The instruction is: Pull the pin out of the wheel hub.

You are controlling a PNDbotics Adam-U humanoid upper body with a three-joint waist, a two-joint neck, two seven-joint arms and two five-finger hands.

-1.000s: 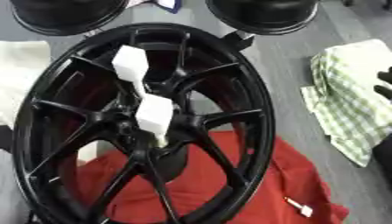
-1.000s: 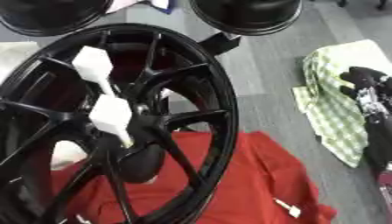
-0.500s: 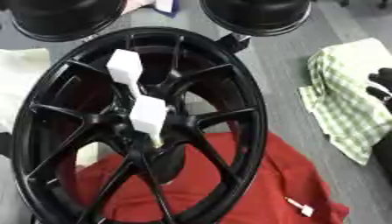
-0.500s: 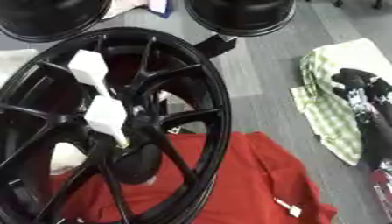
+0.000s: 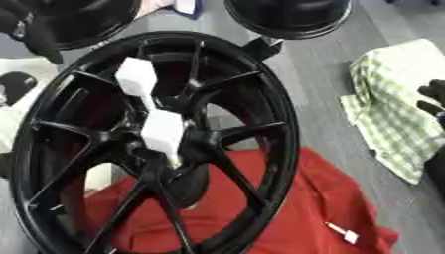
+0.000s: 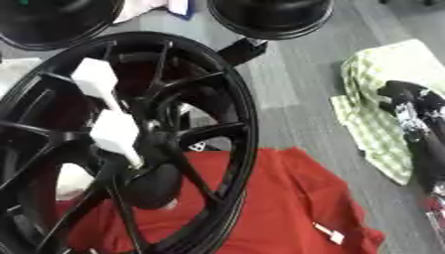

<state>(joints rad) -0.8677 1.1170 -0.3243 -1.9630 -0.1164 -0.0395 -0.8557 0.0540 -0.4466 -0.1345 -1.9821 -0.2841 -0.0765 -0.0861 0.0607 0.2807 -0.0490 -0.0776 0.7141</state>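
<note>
Centrally, black spoked wheel hub (image 5: 156,144) standing tilted, filling left and middle of frame, over red cloth (image 5: 295,218) at bottom. White pin (image 5: 163,130) stuck at hub centre, second white block (image 5: 135,78) above it. Green checked cloth (image 6: 374,114) at right. Right hand (image 6: 413,106) at right edge, fingers curled, holding nothing. Left hand at top-left corner.

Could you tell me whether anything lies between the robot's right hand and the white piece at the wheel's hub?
Yes, part of the wheel does. The right hand rests over the green checked cloth at the right edge, and the rest of the cloth, bare grey floor and the black wheel's rim and spoke separate it from the white piece at the hub. The left hand is at the top-left corner.
</note>
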